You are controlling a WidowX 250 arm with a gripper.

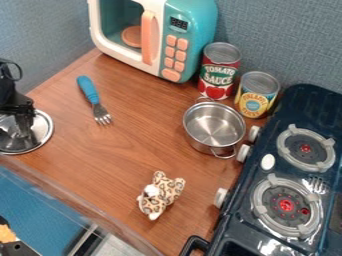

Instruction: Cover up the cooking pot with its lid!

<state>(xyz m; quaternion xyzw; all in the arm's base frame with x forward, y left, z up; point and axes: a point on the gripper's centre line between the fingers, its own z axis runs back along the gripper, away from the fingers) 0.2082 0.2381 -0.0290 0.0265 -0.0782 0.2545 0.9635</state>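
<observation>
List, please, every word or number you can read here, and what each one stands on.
"TOMATO SAUCE": on the red can.
Yellow can: lettering too blurred to read with certainty.
Display on the toy microwave: characters too small to read surely.

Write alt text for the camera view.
Uncovered metal pot on a wooden counter beside a toy stove; the robot's black hand is over a round lid at the left edge. Nearby: two cans, toy microwave, blue-handled fork, spotted plush animal.
</observation>
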